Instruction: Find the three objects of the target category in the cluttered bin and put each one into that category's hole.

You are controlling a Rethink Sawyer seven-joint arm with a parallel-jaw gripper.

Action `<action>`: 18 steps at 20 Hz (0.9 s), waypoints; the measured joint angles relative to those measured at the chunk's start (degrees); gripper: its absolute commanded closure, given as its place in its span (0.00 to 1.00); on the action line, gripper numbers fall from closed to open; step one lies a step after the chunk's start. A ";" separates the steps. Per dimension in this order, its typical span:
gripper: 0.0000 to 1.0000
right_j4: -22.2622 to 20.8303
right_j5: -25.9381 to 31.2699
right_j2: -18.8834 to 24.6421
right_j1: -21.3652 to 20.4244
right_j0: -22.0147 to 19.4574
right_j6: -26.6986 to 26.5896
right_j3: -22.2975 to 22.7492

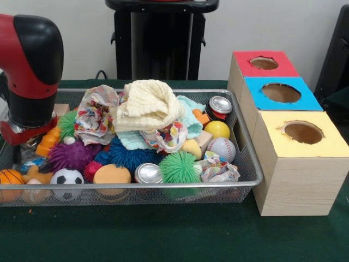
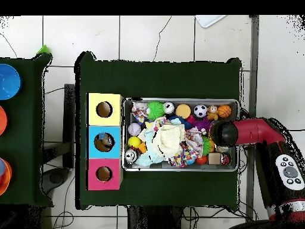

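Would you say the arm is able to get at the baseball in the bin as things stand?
Probably yes. The baseball lies uncovered on top, by the box-side wall of the bin. The arm hangs over the opposite end, so it would have to cross above the cream cloth heap.

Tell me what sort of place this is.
Most likely a robot lab or test room rather than a home: a red robot arm reaches over a wire mesh bin of mixed toys on a green-covered table, beside three wooden sorting boxes with holes, on a tiled floor.
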 measured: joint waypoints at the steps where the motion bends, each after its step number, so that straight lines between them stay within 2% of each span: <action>1: 0.00 -0.19 -0.24 -0.02 0.08 0.01 0.00 0.00; 9: 0.00 -0.65 -1.23 -0.18 0.24 -0.04 -0.01 0.10; 14: 0.00 1.26 -2.37 0.49 0.26 -1.88 -0.01 0.64; 15: 1.00 3.33 -3.16 1.19 0.42 -3.75 -0.01 1.41; 18: 1.00 4.48 -3.96 1.74 0.46 -5.04 -0.01 1.97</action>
